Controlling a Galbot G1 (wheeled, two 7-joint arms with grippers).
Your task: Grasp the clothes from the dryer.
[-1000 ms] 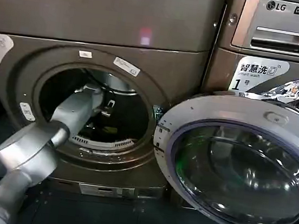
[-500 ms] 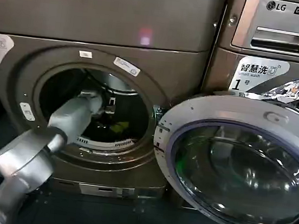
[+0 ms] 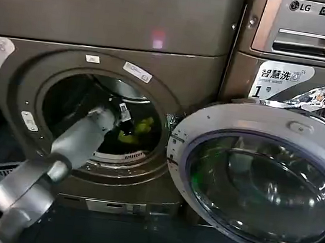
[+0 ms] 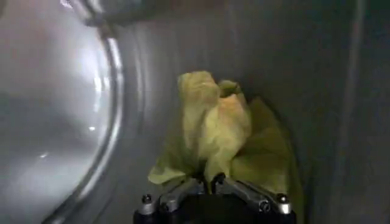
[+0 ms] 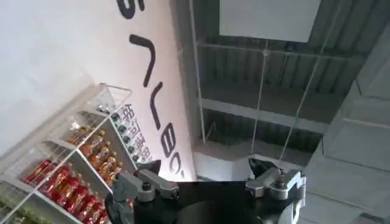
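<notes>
The dryer point(image 3: 115, 21) is the big bronze-grey machine, its round port open and its chrome-ringed glass door point(image 3: 262, 181) swung out to the right. My left arm reaches into the drum. Inside, my left gripper point(image 3: 125, 118) is shut on the clothes point(image 3: 139, 129), a small yellow-green piece that hangs bunched from the fingertips above the drum floor. In the left wrist view the clothes point(image 4: 219, 125) rise crumpled straight out of the closed left gripper point(image 4: 210, 181), with the drum wall behind. My right gripper point(image 5: 207, 176) is open and empty, pointing up toward a ceiling and a wall.
The silver LG washer point(image 3: 307, 29) stands to the right of the dryer. The open door blocks the space in front of it. The port's rim point(image 3: 168, 119) lies close beside the held fabric. Shelves of bottles point(image 5: 73, 176) appear in the right wrist view.
The left gripper has lifted and drawn back toward the port with the clothes in it; the yellow-green fabric now hangs higher and shows more plainly. The right arm has not visibly moved.
</notes>
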